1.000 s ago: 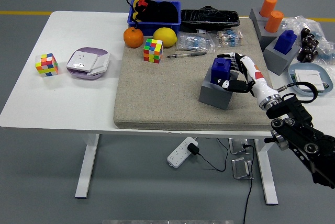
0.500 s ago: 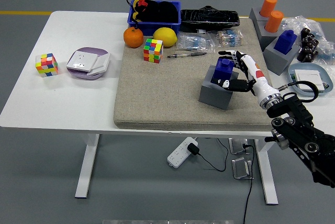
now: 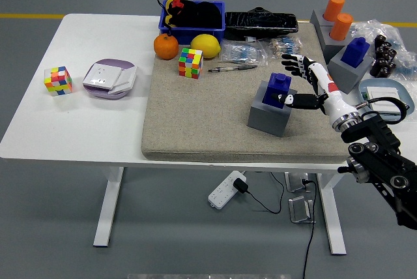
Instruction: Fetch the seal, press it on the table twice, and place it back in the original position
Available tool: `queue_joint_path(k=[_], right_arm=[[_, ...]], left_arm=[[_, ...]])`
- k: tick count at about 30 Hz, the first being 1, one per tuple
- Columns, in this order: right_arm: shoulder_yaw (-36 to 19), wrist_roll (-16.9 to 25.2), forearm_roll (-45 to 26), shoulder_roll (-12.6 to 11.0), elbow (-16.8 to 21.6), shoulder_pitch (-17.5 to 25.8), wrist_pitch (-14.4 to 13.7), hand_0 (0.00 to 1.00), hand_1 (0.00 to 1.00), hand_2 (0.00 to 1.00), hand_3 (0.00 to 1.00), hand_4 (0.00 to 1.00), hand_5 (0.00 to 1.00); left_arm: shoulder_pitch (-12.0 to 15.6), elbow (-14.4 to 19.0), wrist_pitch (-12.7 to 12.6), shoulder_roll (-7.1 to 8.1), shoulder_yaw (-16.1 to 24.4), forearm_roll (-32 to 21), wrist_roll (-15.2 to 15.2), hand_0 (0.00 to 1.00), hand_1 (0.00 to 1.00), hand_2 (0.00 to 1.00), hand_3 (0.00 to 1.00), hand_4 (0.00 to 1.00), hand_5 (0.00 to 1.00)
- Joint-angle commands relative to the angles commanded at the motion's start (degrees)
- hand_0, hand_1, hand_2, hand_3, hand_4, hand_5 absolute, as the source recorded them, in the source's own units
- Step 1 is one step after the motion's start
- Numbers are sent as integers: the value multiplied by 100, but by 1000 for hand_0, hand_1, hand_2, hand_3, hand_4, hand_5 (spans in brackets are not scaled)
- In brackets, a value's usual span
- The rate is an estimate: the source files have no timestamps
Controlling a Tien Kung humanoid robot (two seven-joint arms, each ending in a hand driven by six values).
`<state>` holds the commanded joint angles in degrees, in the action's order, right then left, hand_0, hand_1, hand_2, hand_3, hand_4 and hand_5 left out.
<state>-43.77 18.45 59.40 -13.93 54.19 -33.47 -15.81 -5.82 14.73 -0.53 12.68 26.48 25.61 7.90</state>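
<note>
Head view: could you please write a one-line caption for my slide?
Right hand open beside the blue seal, which sits in its grey block holder on the beige felt mat.

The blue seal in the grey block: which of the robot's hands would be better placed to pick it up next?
The right hand, probably. It sits just beside the blue seal in its grey block, fingers spread and holding nothing. The left arm is out of view.

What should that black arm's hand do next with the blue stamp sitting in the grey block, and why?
Probably draw the right hand clear. The blue seal stands upright in its grey block holder on the beige mat, and the fingers are spread beside it, not gripping, so it looks put back.
</note>
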Motion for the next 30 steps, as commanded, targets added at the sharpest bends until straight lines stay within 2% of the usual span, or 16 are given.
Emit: queue_joint_path(k=[4, 5, 10, 17, 22, 23, 30], right_arm=[[-192, -28, 121, -138, 266, 142, 73, 888, 842, 830, 845, 998, 210], [-248, -34, 145, -166, 325, 177, 84, 894, 851, 838, 849, 998, 256], [-541, -45, 262, -255, 538, 331, 99, 894, 851, 838, 849, 998, 256], [-1124, -98, 456, -383, 564, 512, 57, 892, 846, 831, 827, 998, 276], [-1576, -181, 548, -588, 619, 663, 55, 892, 846, 831, 827, 998, 276], [-1677, -205, 578, -637, 640, 701, 59, 886, 833, 814, 789, 998, 240], [-2283, -318, 735, -848, 727, 936, 78, 885, 828, 809, 786, 998, 227]], left_arm=[[7, 0, -1, 0, 25, 10, -2, 719, 690, 681, 718, 643, 239], [9, -1, -1, 0, 30, 11, -3, 719, 690, 680, 718, 643, 240], [23, -5, 3, -4, 39, 11, 1, 719, 690, 680, 718, 643, 240], [27, 3, -1, 3, 90, 30, -4, 719, 691, 682, 718, 643, 239], [34, -6, -1, 25, 101, 25, 0, 719, 691, 682, 718, 643, 239], [38, -9, 0, 29, 104, 25, 1, 719, 691, 681, 719, 643, 239], [55, -9, -2, 42, 142, 50, 0, 719, 692, 681, 719, 641, 239]])
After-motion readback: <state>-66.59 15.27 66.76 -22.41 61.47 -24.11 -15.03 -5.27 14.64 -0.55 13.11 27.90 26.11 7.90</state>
